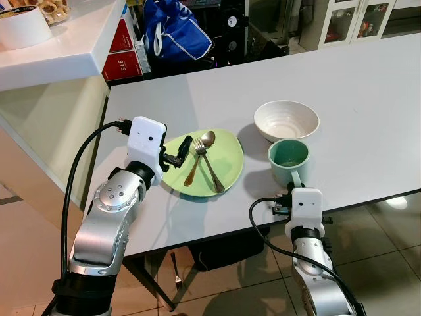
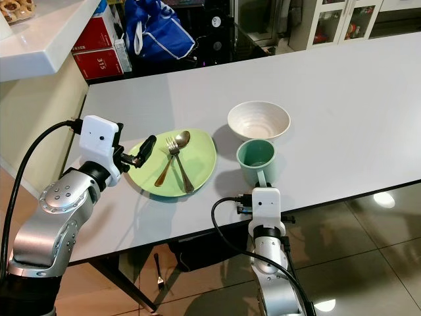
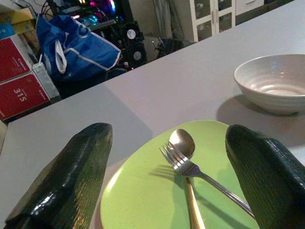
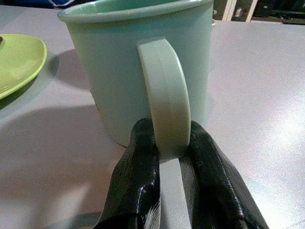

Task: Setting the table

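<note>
A light green plate (image 1: 227, 158) lies on the grey table (image 1: 368, 92) with a silver fork (image 1: 209, 166) and a gold-handled spoon (image 1: 199, 157) crossed on it. My left gripper (image 1: 184, 150) stands open at the plate's left rim, its fingers (image 3: 71, 181) spread to the left of the cutlery. To the right of the plate a mint green mug (image 1: 289, 159) stands upright near the table's front edge. My right gripper (image 4: 167, 152) is shut on the mug's handle (image 4: 164, 90). A white bowl (image 1: 286, 120) sits just behind the mug.
A white counter (image 1: 59, 52) rises at the far left with a roll of tape (image 1: 23, 26) on it. Red boxes (image 1: 122, 56) and a blue bag (image 1: 174, 29) stand on the floor past the table's far edge. Bare tabletop stretches to the right.
</note>
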You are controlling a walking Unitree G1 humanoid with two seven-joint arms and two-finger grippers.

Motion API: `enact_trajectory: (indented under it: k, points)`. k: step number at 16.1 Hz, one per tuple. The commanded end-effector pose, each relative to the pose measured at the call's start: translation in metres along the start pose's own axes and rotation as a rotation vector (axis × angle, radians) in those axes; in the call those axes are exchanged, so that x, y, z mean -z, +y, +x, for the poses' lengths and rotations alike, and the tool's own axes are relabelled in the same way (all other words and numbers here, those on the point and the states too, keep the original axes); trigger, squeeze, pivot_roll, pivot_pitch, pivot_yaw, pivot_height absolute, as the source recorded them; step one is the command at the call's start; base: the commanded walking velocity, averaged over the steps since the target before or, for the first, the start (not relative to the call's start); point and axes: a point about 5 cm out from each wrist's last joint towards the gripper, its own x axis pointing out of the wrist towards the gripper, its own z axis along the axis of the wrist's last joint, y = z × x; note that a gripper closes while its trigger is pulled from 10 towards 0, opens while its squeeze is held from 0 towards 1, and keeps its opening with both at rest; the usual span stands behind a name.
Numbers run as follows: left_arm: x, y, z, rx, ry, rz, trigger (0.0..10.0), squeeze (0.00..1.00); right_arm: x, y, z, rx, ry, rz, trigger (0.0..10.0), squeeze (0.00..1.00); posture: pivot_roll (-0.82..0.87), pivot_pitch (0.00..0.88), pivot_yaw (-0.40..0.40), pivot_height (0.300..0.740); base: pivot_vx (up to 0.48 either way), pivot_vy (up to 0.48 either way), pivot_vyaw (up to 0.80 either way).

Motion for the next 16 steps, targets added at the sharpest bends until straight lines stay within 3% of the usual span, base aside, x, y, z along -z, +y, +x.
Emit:
enact_trajectory:
  k: [1,4,5,6,16]
  points:
    - [0.000,0.005,-0.003,-0.013,0.004,0.003,10.0,0.00,0.004,0.002,-0.001,-0.005,0.024,0.008,10.0,0.00,0.15,0.000,0.137,0.740,0.000,0.000,0.00]
    - [0.000,0.005,-0.003,-0.013,0.004,0.003,10.0,0.00,0.004,0.002,-0.001,-0.005,0.024,0.008,10.0,0.00,0.15,0.000,0.137,0.740,0.000,0.000,0.00]
    - [-0.002,0.006,-0.003,-0.004,0.007,0.010,10.0,0.00,0.012,0.005,-0.003,0.003,0.047,0.032,0.0,0.00,0.16,0.000,0.162,0.740,0.000,0.000,0.00]
    - [-0.004,0.006,-0.002,0.010,0.009,0.019,10.0,0.00,0.021,0.007,-0.006,0.017,0.084,0.064,0.0,0.00,0.16,0.000,0.162,0.740,0.000,0.000,0.00]
    - [-0.003,0.004,-0.001,0.017,0.012,0.014,10.0,0.00,0.022,0.005,-0.004,0.022,0.065,0.067,0.0,0.00,0.16,0.000,0.157,0.740,0.000,0.000,0.00]
